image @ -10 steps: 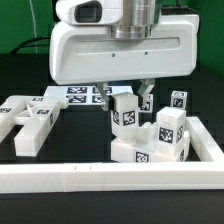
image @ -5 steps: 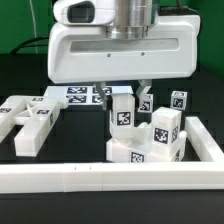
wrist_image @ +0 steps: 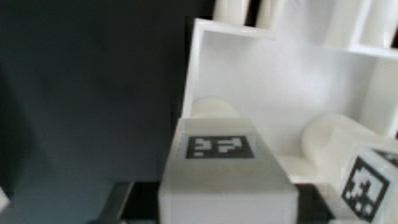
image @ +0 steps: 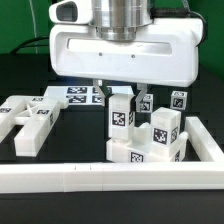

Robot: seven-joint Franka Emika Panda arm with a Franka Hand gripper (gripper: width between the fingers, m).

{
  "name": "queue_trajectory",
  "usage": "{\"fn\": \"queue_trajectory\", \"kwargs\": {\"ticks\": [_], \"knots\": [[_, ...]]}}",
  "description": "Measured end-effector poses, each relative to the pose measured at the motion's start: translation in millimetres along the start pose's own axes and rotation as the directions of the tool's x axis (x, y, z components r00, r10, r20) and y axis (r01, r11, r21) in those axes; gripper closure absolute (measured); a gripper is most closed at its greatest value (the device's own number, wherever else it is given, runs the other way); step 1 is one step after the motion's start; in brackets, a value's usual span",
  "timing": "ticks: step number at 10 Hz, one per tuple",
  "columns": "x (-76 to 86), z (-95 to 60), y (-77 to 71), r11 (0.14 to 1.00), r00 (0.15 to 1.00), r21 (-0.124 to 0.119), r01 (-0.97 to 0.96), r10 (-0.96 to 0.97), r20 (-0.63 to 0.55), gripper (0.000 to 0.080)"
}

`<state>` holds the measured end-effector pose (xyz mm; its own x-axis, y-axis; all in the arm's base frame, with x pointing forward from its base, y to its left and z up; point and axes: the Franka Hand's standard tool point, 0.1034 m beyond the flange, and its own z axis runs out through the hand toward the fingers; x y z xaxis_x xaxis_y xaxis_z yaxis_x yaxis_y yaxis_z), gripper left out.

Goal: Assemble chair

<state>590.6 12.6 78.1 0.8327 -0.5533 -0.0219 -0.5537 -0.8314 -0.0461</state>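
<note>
While the gripper [image: 122, 93] grips an upright white bar [image: 121, 116] over the seat [image: 122, 152], insertion seems underway; next it likely needs to open, turn back and re-grip for more screwing.

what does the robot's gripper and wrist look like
The gripper has a wide, glossy white boxy body with rounded corners. Two short dark fingers stick out from its underside. Above the body is a silver-grey metal cylindrical wrist flange. Beside the flange is a small white camera housing with a dark lens.
</note>
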Motion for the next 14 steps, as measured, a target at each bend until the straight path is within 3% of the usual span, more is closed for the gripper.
{"fn": "queue_trajectory", "kwargs": {"ticks": [1,5,8,10,11,14], "knots": [[0.0,0.3,-1.5,0.984,0.985,0.016,-0.175,0.175,0.007,0.0509],[-1.1,1.1,-3.4,0.861,0.861,0.018,-0.508,0.507,0.026,0.0509],[-2.2,1.4,-5.0,0.811,0.811,0.016,-0.584,0.584,0.027,0.0509],[-2.2,1.5,-4.8,0.865,0.865,0.018,-0.502,0.502,0.025,0.0262],[-2.4,1.5,-4.9,0.879,0.879,0.018,-0.476,0.476,0.025,0.0185],[-1.9,1.7,-3.7,0.98,0.98,0.014,-0.196,0.196,0.01,0.0152]]}}
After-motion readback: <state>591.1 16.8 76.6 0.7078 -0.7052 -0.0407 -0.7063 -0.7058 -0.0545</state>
